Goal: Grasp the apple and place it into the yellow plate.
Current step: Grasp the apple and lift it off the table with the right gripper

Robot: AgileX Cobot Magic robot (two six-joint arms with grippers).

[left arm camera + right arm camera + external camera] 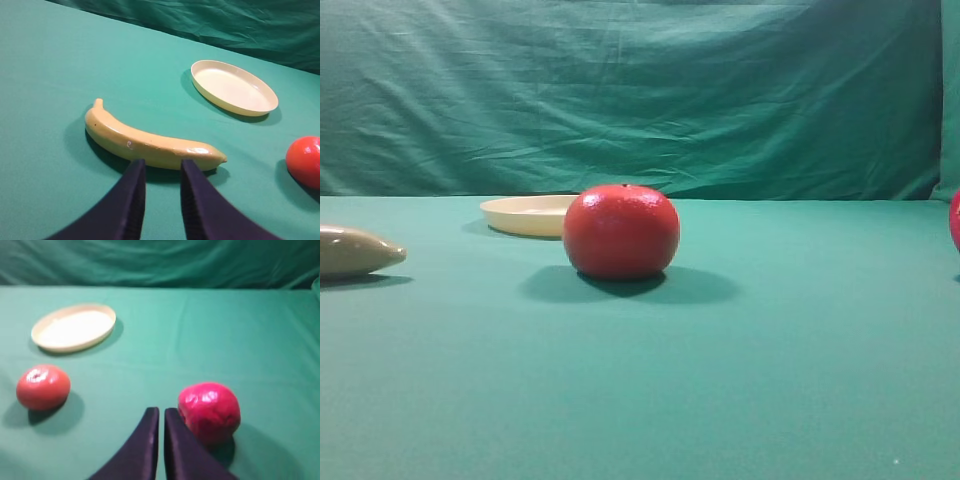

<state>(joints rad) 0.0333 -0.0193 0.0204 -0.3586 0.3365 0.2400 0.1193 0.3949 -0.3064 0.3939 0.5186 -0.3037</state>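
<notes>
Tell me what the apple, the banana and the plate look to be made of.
Apple: likely plastic, an imitation; glossy, slightly crinkled magenta skin with hard highlights.
Banana: probably painted plastic or foam; smooth sheen, uniform yellow, small chips.
Plate: seems plastic; matte pale yellow, thin even rim.

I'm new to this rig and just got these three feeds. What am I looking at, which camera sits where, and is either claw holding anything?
It is a two-armed table robot. One view looks low across the green table; the others ride on each wrist. On the table: a yellow plate, a banana, an orange-red fruit and the apple. The left gripper is slightly open above the banana, holding nothing. The right gripper is shut and empty, beside the apple.
</notes>
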